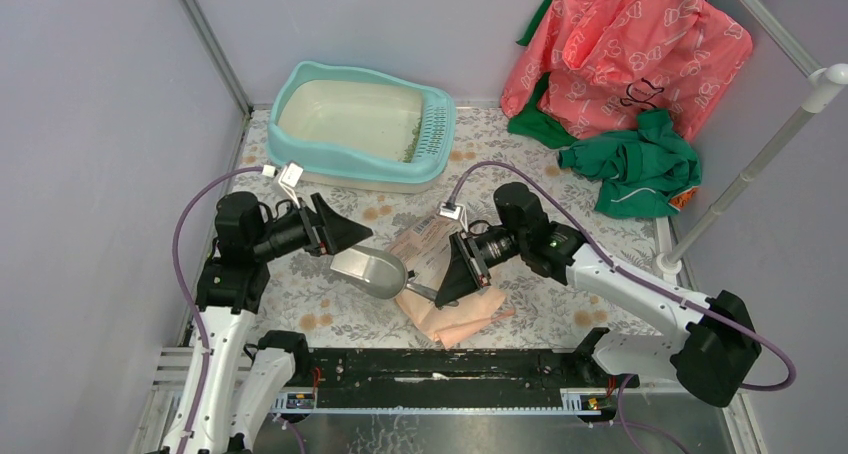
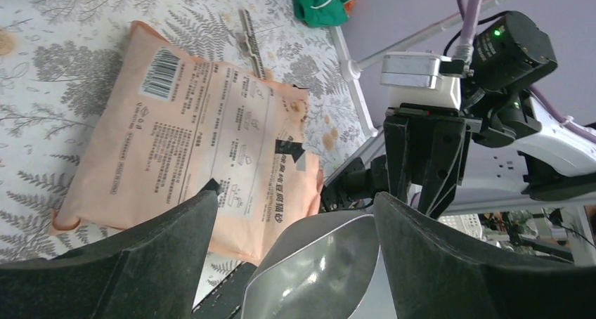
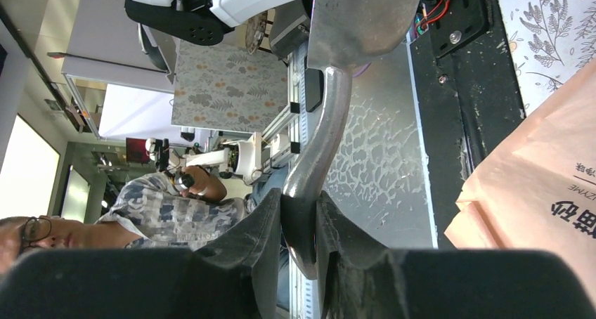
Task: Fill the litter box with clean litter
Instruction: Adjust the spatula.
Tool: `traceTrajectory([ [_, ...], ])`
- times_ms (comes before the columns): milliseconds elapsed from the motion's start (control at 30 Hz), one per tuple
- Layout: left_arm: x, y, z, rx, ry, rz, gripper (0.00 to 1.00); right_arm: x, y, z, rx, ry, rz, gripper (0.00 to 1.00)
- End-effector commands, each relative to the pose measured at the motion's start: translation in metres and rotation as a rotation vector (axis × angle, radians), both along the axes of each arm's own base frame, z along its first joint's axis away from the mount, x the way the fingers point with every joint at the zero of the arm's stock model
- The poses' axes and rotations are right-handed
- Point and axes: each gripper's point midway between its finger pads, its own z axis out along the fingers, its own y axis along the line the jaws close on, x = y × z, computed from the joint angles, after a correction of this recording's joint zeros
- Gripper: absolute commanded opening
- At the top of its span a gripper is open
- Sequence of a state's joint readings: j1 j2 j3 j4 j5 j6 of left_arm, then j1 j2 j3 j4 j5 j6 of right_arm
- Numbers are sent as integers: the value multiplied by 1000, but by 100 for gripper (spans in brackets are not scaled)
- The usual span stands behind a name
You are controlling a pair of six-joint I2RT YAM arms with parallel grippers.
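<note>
Top external: right gripper (image 1: 445, 279) clenched on scoop (image 1: 370, 271) handle, bowl lying leftward between the released left gripper (image 1: 355, 244), litter box (image 1: 340, 161) back-left on tabletop (image 1: 560, 304), nearer the left arm.

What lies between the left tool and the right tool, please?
The grey scoop lies there, its handle gripped by the right tool, as the top view shows.

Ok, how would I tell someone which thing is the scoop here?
Start at the teal litter box at the back of the table and come forward to the peach bag. The scoop is just left of that bag, its handle pinched in the right gripper. It is the only shiny grey thing there.
</note>
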State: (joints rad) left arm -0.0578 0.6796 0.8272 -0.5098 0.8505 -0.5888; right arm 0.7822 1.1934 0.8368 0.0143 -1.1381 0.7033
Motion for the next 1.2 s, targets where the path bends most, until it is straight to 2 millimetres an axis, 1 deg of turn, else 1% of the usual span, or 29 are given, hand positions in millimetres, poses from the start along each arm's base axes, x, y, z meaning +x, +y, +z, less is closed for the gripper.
traceTrajectory([
  [0,-11,-10,19,-74,-72,-92,89,-4,-4,30,106,-80,39,5],
  [67,-18,-16,27,-124,-93,-151,90,-2,-5,29,102,-80,34,5],
  [133,-25,-20,31,-178,-72,-192,90,0,-5,28,103,-85,31,5],
  [267,-28,-20,29,-184,-67,-195,90,0,-7,32,113,-91,28,5],
  [433,-31,-22,26,-185,-56,-206,87,1,-12,33,108,-97,14,5],
  [533,-31,-22,23,-184,-46,-210,80,2,-15,34,109,-102,2,5],
  [633,-31,-24,20,-182,-27,-218,70,3,-17,35,111,-103,-7,5],
  [700,-31,-24,19,-181,-22,-224,66,4,-18,35,113,-104,-11,5],
  [767,-31,-25,19,-180,-18,-226,58,4,-18,36,114,-104,-11,5],
  [967,-34,-28,19,-181,-13,-247,52,8,-17,36,116,-104,-10,5],
  [1000,-35,-29,19,-180,-13,-252,50,8,-17,36,116,-103,-9,5],
  [1067,-36,-30,17,-178,-8,-262,43,11,-16,36,114,-101,-12,5],
  [1167,-38,-32,16,-169,-3,-273,38,13,-14,37,114,-99,-13,5],
])
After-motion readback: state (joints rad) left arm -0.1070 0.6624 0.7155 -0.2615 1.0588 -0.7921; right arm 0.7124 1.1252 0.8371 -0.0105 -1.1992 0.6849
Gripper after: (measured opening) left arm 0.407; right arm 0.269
